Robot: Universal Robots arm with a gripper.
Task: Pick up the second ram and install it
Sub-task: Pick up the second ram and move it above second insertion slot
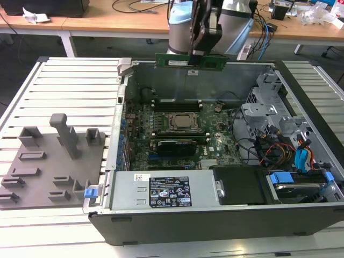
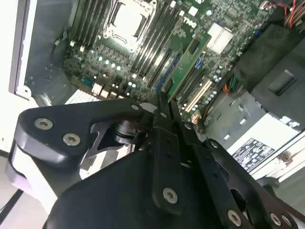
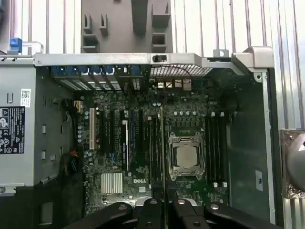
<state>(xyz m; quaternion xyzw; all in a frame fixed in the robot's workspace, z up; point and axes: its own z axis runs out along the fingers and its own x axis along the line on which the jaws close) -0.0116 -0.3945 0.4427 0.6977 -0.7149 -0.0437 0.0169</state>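
The second ram (image 1: 191, 61) is a long green stick held level above the back wall of the open computer case (image 1: 161, 215). My gripper (image 1: 196, 51) is shut on its top edge from above. In both wrist views the stick shows edge-on, reaching out from the shut fingers over the motherboard: the second ram (image 2: 190, 59) and gripper (image 2: 164, 105), the second ram (image 3: 162, 143) and gripper (image 3: 162, 204). Below lie the square metal CPU socket (image 1: 183, 122) (image 3: 187, 155) and the long black slots (image 1: 174, 102) beside it. The stick hangs well above the slots, touching nothing.
A grey holder block (image 1: 54, 161) with upright posts sits on the slatted table at the exterior view's left. Inside the case are the power supply (image 1: 166, 191), a drive cage with coloured cables (image 1: 293, 153) and expansion slots (image 3: 107, 131). Wooden desks stand behind.
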